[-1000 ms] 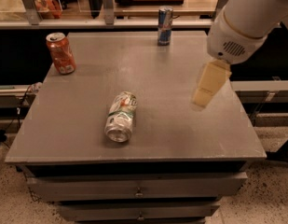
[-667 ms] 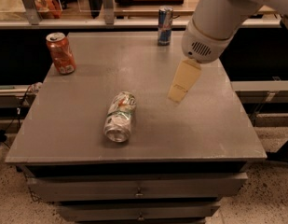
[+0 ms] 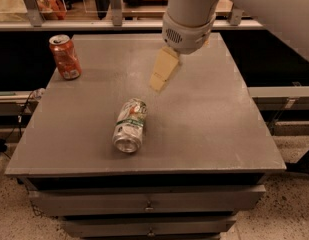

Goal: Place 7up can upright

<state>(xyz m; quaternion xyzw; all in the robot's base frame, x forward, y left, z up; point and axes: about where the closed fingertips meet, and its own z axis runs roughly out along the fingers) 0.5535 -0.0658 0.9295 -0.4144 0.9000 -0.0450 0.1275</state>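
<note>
While the grey table (image 3: 219, 134) with its drawers fills most of the scene, the robot's white arm (image 3: 189, 14) reaches in over the table's far edge. Its cream gripper (image 3: 158, 86) hangs above the table's middle, angled down toward the table's left side. It has hold of nothing, and I cannot tell whether it is open or closed. The 7up can (image 3: 130, 125) lies on its side on the table's front-left part, one silvery end facing the front edge, apart from the gripper. An orange soda can (image 3: 65, 57) stands upright at the table's far-left corner.
</note>
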